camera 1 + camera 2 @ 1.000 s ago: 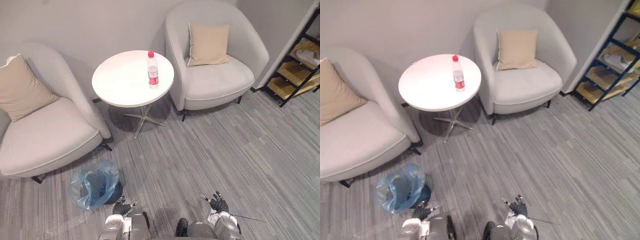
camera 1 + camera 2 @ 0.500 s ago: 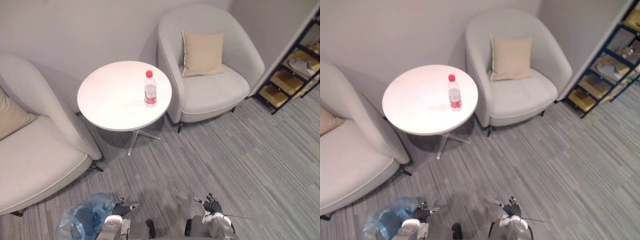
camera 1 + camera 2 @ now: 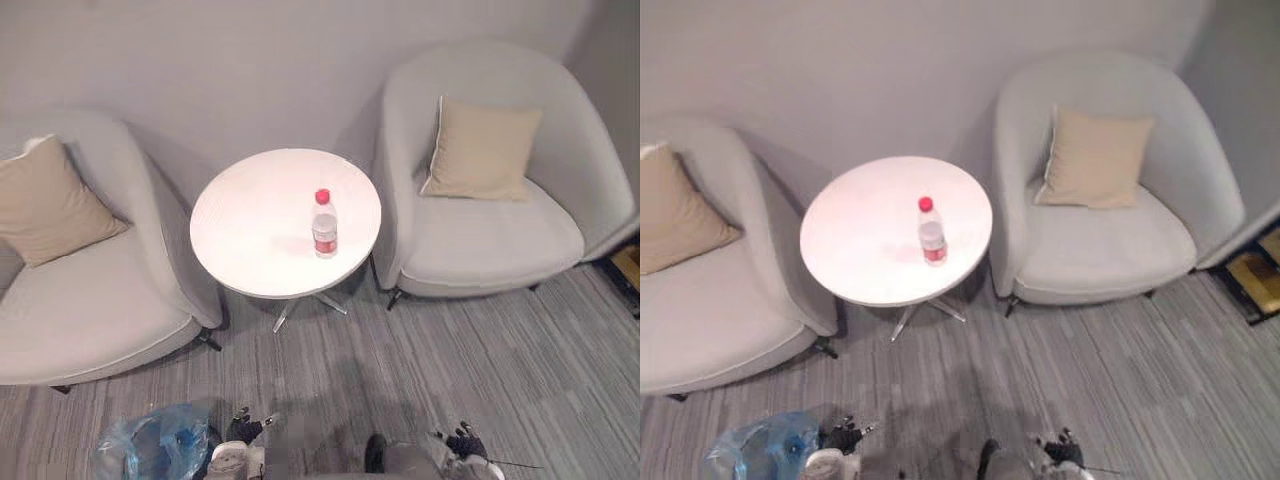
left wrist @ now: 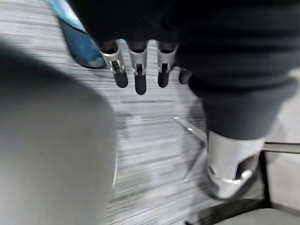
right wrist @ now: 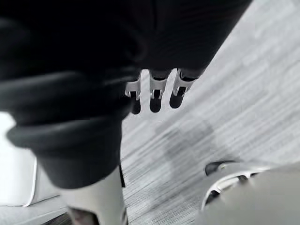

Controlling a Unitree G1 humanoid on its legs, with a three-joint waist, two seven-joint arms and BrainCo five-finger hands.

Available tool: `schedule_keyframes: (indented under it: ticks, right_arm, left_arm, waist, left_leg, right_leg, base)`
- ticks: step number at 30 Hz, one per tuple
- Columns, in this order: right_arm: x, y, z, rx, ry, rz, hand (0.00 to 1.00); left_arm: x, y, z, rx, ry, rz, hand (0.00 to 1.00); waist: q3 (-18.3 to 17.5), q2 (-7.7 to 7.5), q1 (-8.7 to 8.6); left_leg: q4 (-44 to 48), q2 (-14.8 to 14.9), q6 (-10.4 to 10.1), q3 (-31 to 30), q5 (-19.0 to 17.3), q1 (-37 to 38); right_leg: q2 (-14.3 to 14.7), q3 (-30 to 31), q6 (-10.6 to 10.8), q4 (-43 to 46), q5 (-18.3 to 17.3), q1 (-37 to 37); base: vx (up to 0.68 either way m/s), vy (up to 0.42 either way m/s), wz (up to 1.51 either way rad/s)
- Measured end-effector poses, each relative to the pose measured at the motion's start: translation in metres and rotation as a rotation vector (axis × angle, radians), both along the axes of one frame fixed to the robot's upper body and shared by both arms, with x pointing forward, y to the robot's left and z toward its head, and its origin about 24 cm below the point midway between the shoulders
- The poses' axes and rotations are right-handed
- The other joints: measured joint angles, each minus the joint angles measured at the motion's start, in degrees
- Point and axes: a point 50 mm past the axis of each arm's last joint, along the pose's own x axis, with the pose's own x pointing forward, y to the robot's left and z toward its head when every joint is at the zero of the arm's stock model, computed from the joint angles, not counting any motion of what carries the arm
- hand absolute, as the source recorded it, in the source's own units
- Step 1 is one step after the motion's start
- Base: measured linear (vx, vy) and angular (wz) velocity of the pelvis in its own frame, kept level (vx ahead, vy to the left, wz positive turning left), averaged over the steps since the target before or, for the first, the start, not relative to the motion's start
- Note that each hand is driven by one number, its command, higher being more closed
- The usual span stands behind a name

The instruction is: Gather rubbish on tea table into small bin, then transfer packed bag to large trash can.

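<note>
One bottle (image 3: 325, 226) upright on round white table (image 3: 250, 235), grey carpet (image 3: 500, 360), left hand (image 3: 243, 431), right hand (image 3: 465, 442), fingers (image 4: 139, 70) straight, empty.

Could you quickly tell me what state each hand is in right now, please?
Left hand: open, holding nothing.
Right hand: open, holding nothing.

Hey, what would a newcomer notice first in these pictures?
A red-capped bottle stands alone on the round white table, flanked by the left armchair and the right armchair. On the floor nearer the robot sits a blue-bagged small bin.
</note>
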Motion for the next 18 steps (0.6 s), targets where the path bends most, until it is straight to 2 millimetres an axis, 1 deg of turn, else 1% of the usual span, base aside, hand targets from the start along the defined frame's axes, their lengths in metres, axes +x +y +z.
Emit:
schedule_keyframes:
  ticks: [1, 2, 3, 4, 5, 6, 7, 8, 9, 11, 12, 13, 14, 15, 16, 17, 18]
  right_arm:
    - [0.000, 0.001, 0.000, 0.001, -0.002, 0.000, 0.00]
    - [0.002, 0.004, 0.000, 0.006, -0.008, -0.001, 0.00]
    - [0.004, 0.007, 0.000, 0.010, -0.014, 0.003, 0.00]
    - [0.006, 0.008, 0.000, 0.012, -0.018, 0.007, 0.00]
    - [0.007, 0.010, 0.000, 0.012, -0.020, 0.010, 0.00]
    - [0.009, 0.015, -0.001, 0.024, -0.013, 0.010, 0.00]
    - [0.009, 0.020, -0.002, 0.031, -0.012, 0.020, 0.00]
    - [0.010, 0.027, -0.003, 0.045, -0.012, 0.027, 0.00]
    - [0.011, 0.030, -0.004, 0.044, -0.002, 0.052, 0.00]
    - [0.011, 0.031, -0.004, 0.036, 0.005, 0.074, 0.00]
    - [0.013, 0.030, -0.004, 0.022, 0.010, 0.104, 0.00]
    - [0.013, 0.029, -0.003, 0.016, 0.010, 0.116, 0.00]
    - [0.020, 0.029, -0.001, 0.008, -0.004, 0.140, 0.00]
    - [0.024, 0.028, 0.001, -0.001, -0.019, 0.154, 0.00]
    - [0.037, 0.030, 0.009, -0.021, -0.069, 0.207, 0.00]
    - [0.040, 0.030, 0.014, -0.054, -0.118, 0.267, 0.00]
    - [0.041, 0.030, 0.016, -0.073, -0.147, 0.280, 0.00]
  left_arm:
    - [0.000, 0.000, 0.000, -0.001, -0.002, -0.001, 0.00]
    - [0.002, -0.001, 0.001, -0.001, -0.007, -0.003, 0.00]
    - [0.004, -0.002, 0.001, -0.001, -0.011, -0.006, 0.00]
    - [0.006, -0.002, 0.001, -0.002, -0.010, -0.010, 0.00]
    - [0.005, -0.004, 0.000, -0.003, -0.002, -0.015, 0.00]
    - [0.006, 0.000, 0.001, 0.011, -0.001, -0.030, 0.00]
    - [0.006, 0.003, 0.001, 0.023, 0.000, -0.037, 0.00]
    - [0.006, 0.009, 0.002, 0.037, 0.000, -0.032, 0.00]
    - [0.007, 0.011, 0.003, 0.042, -0.003, -0.033, 0.00]
    - [0.006, 0.011, 0.002, 0.043, 0.003, -0.033, 0.00]
    - [0.005, 0.010, 0.001, 0.040, 0.007, -0.032, 0.00]
    - [0.004, 0.010, 0.000, 0.039, 0.013, -0.034, 0.00]
    - [-0.001, 0.010, -0.001, 0.040, 0.029, -0.040, 0.00]
    - [-0.003, 0.012, -0.002, 0.050, 0.040, -0.053, 0.00]
    - [-0.003, 0.012, -0.002, 0.061, 0.047, -0.089, 0.00]
    - [-0.003, 0.011, -0.002, 0.064, 0.045, -0.105, 0.00]
    - [-0.001, 0.010, -0.002, 0.065, 0.040, -0.112, 0.00]
  waist:
    - [0.0, -0.01, 0.03]
    - [-0.1, -0.08, 0.15]
    - [-0.2, -0.09, 0.36]
    - [-0.2, 0.02, 0.46]
    - [-0.3, 0.40, 0.84]
    - [0.0, -0.74, 1.63]
    - [-0.2, -1.71, 1.92]
    - [-0.2, -3.28, 2.17]
    - [-0.1, -4.05, 2.37]
    - [-0.2, -4.18, 2.36]
    - [-0.2, -4.12, 2.60]
    - [-0.1, -4.02, 2.61]
    - [-0.4, -3.44, 2.56]
    - [-0.7, -3.55, 1.81]
    - [-0.7, -3.70, 1.19]
    - [-0.5, -3.49, 0.88]
    - [-0.8, -3.69, 0.77]
  left_leg:
    - [-0.8, 0.1, 0.1, 1.0, -0.1, -0.6]
    - [-4.9, -0.2, 0.5, 3.6, -0.4, -1.3]
    - [-11.4, -1.5, 0.8, 5.1, -0.1, -1.3]
    - [-17.3, -2.9, 1.1, 5.6, 1.1, -1.2]
    - [-26.3, -4.7, 1.4, 5.6, 5.5, -0.5]
    - [-30.0, -6.6, 2.9, 6.3, 8.0, 1.7]
    - [-32.4, -7.8, 3.4, 6.2, 8.6, 2.5]
    - [-32.9, -9.0, 4.0, 6.3, 8.4, 2.7]
    - [-32.4, -9.8, 4.6, 6.4, 7.9, 2.8]
    - [-31.4, -10.6, 5.2, 6.8, 6.0, 3.8]
    - [-31.5, -11.1, 5.5, 7.9, 3.9, 5.4]
    - [-31.9, -11.5, 5.5, 8.5, 2.6, 6.7]
    - [-32.7, -12.0, 5.6, 8.9, 2.2, 7.6]
    - [-33.6, -12.8, 5.7, 8.6, 2.1, 8.6]
    - [-34.1, -13.7, 6.2, 7.5, 1.7, 9.8]
    - [-34.6, -14.1, 6.3, 7.3, 1.4, 10.6]
    - [-34.5, -14.3, 6.7, 6.5, 1.2, 10.9]
  right_leg:
    - [0.0, -0.3, 0.1, -0.5, 0.1, 0.6]
    - [-0.3, -1.2, 0.7, -2.0, 0.4, 1.4]
    - [-0.7, -1.8, 1.3, -3.1, 0.8, 1.8]
    - [-0.9, -2.1, 1.8, -3.7, 1.1, 2.1]
    - [-0.7, -2.2, 2.7, -4.3, 1.3, 2.2]
    - [-1.2, -0.8, 3.5, -4.7, 1.6, 2.5]
    - [-1.6, 0.6, 4.2, -6.1, 2.5, 2.6]
    - [-2.3, 2.1, 4.6, -7.8, 2.5, 3.3]
    - [-2.9, 2.3, 4.9, -8.4, 2.6, 4.3]
    - [-4.1, 3.0, 5.5, -6.9, 2.4, 4.6]
    - [-5.3, 4.6, 6.4, -3.0, 1.2, 4.0]
    - [-6.3, 5.9, 7.0, 1.6, 0.3, 2.4]
    - [-7.6, 7.6, 7.5, 9.5, -0.2, -1.0]
    - [-8.6, 8.8, 7.7, 15.4, 0.1, -3.5]
    - [-9.5, 10.7, 8.0, 22.6, 0.9, -7.1]
    - [-9.5, 12.7, 7.5, 26.1, 0.2, -9.1]
    - [-9.0, 13.7, 6.9, 27.4, -1.8, -10.2]
  base:
    - [0.11, -0.041, 0.43]
    - [0.09, 0.028, 0.36]
    - [0.17, 0.084, 0.42]
    - [0.17, 0.117, 0.39]
    - [0.20, 0.150, 0.29]
    - [0.19, 0.125, 0.26]
    - [0.20, 0.159, 0.19]
    - [0.21, 0.145, 0.21]
    - [0.17, 0.137, 0.14]
    - [0.14, 0.144, -0.09]
    - [0.10, 0.158, -0.41]
    - [0.05, 0.155, -0.50]
    - [0.03, 0.159, -0.31]
    - [0.04, 0.161, -0.05]
    - [0.13, 0.132, 0.16]
    - [0.19, 0.067, 0.30]
    - [0.25, 0.020, 0.50]
